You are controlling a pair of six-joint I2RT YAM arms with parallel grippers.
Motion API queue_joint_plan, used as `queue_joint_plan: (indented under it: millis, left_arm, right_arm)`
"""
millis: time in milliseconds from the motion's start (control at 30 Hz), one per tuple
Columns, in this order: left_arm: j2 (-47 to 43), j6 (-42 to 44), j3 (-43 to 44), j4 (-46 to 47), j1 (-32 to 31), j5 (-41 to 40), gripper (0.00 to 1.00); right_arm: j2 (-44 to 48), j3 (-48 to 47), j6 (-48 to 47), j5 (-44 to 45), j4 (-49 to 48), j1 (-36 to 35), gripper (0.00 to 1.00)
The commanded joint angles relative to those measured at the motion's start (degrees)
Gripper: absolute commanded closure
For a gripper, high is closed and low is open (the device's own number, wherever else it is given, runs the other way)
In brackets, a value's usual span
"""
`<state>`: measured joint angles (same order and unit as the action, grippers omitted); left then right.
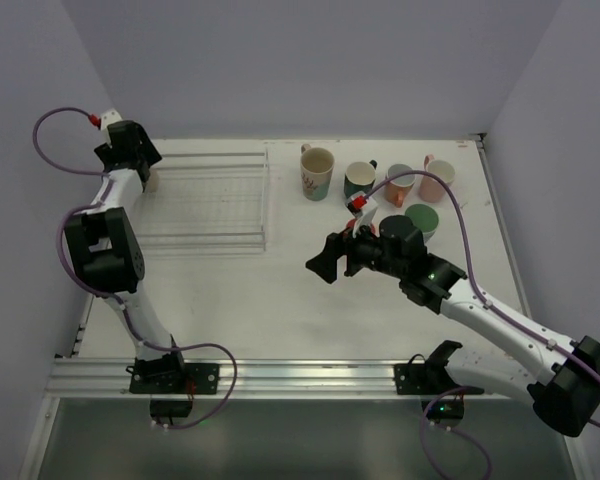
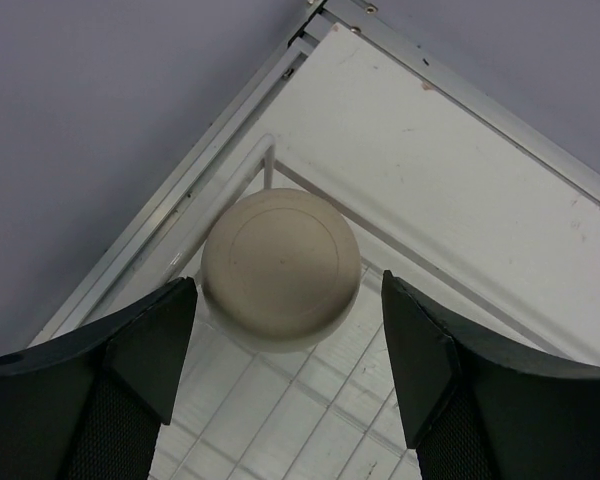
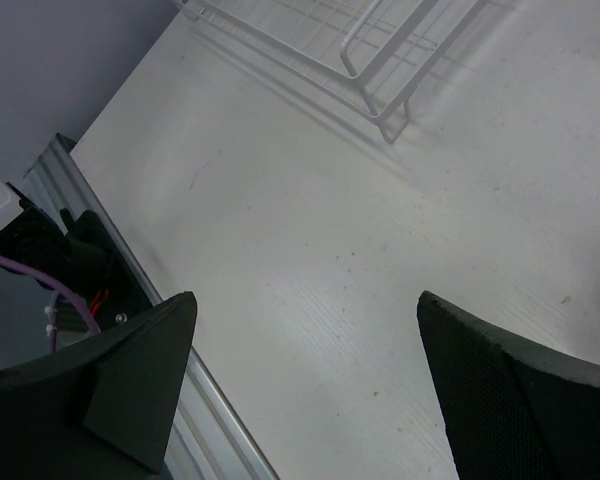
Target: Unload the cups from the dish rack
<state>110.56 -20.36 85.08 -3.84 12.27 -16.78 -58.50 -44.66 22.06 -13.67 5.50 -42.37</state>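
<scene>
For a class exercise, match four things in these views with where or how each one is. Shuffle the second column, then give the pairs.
1. beige cup
2. floral mug
3. pink mug
4. right gripper

a. upright on the table, nearest the dish rack
b. open, above bare table
c. upside down in a corner of the rack
d. right end of the back row of cups

Pairs: 1-c, 2-a, 3-d, 4-b

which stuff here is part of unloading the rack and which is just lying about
Part of the job: dish rack; beige cup in its corner; floral cup, dark green mug, pink mug and mint cup on the table.
Just there: purple cables; metal rail.
</scene>
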Motion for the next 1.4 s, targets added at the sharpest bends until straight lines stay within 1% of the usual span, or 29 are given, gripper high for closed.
queue_joint_plan:
  millis: [0,100,200,300,333,400,433,533,633,700,767,800,867,900,933,967,1000,1033,1067,1100,1133,1167,1200,1233,1300,1367]
  left_arm:
    - [1.14,1.81,1.58,2.78,0.56,-2.38,0.19]
    - [1.58,2.08,1.41,5.06,0.56,-2.38,0.17]
    - [2.64,2.17,2.11,5.15,0.56,-2.3,0.19]
    - [1.94,2.08,1.67,5.94,0.56,-1.86,0.34]
    - [1.5,2.08,0.8,6.29,0.56,-0.99,0.42]
    - [-0.07,1.9,-0.08,6.82,0.56,-0.45,0.51]
    - [-0.69,1.82,-0.96,6.82,0.56,0.24,0.58]
    - [-4.38,0.94,-3.85,7.26,0.56,1.65,0.67]
    - [-9.65,-2.12,-8.33,8.05,0.56,3.49,0.71]
    - [-14.03,-4.5,-10.71,8.05,0.47,5.43,0.72]
    - [-17.29,-8.37,-15.01,8.32,0.21,8.94,0.73]
    - [-20.88,-9.34,-16.51,8.67,0.03,10.08,0.74]
    - [-24.5,-12.06,-20.9,9.37,-0.67,14.39,0.75]
    - [-28.43,-12.85,-22.22,9.46,-0.93,15.79,0.75]
    - [-30.56,-15.3,-25.37,9.72,-1.37,19.9,0.76]
    - [-32.84,-16.54,-27.31,10.42,-1.64,21.85,0.76]
    - [-37.48,-19.25,-28.99,11.99,-2.25,23.87,0.77]
    - [-39.7,-20.58,-31.88,12.71,-2.69,28.16,0.77]
    - [-43.9,-22.16,-32.95,13.06,-2.95,30.38,0.77]
    - [-46.12,-23.66,-34.0,14.02,-3.3,32.4,0.77]
    - [-47.97,-27.33,-36.19,15.42,-3.92,37.21,0.77]
    - [-50.07,-29.45,-37.34,16.74,-4.45,39.25,0.77]
    - [-53.75,-33.56,-38.4,19.89,-5.58,41.19,0.77]
    - [-55.26,-35.34,-40.06,21.4,-6.29,44.17,0.77]
    - [-59.22,-40.6,-41.13,24.99,-8.31,46.47,0.77]
    - [-62.12,-43.78,-42.8,27.82,-9.8,48.33,0.77]
  right_arm:
    - [0.23,-2.36,0.35,-0.04,-1.72,-0.35,0.07]
    - [0.23,-2.36,0.35,0.31,-1.28,-0.35,0.07]
    - [0.23,-2.01,0.52,0.57,-1.1,-0.26,0.07]
    - [0.23,-1.74,0.7,1.1,-1.45,-0.35,0.07]
    - [0.23,-1.83,0.7,1.19,-1.54,-0.26,0.07]
    - [-0.03,-2.0,0.87,1.19,-1.8,-0.26,0.07]
    - [-0.12,-2.09,0.87,1.19,-1.89,-0.26,0.07]
    - [-0.47,-2.27,0.96,1.1,-2.86,-0.26,0.07]
    - [-1.09,-2.88,1.93,1.1,-4.17,-0.26,0.07]
    - [-1.53,-3.15,3.33,0.93,-5.14,-0.26,0.07]
    - [-2.41,-3.59,6.31,0.4,-8.39,-0.26,0.07]
    - [-2.67,-3.67,7.54,0.05,-9.44,-0.34,0.07]
    - [-3.11,-3.41,11.67,-0.22,-12.87,-0.35,0.07]
    - [-3.02,-3.15,13.16,-0.22,-15.32,-0.35,0.07]
    - [-3.02,-3.06,15.53,-0.3,-16.38,-0.35,0.07]
    - [-2.85,-2.71,16.68,-0.22,-17.53,-0.35,0.07]
    - [-2.59,-2.62,18.78,-0.04,-19.45,-0.43,0.07]
    - [-2.5,-2.53,19.67,-0.04,-20.43,-0.43,0.07]
    - [-2.32,-2.53,20.38,0.22,-21.31,-0.52,0.07]
    - [-2.32,-2.62,21.78,0.57,-22.71,-0.69,0.07]
    - [-2.49,-3.06,22.58,0.75,-23.51,-0.96,0.07]
    - [-2.58,-3.23,23.28,0.84,-24.21,-1.13,0.07]
    - [-3.28,-3.41,24.42,0.75,-26.22,-1.31,0.07]
    - [-3.81,-3.67,25.13,0.49,-27.37,-1.75,0.07]
    - [-5.39,-3.76,27.4,-0.38,-31.22,-2.1,0.07]
    - [-6.62,-4.02,28.55,-0.57,-33.52,-2.45,0.07]
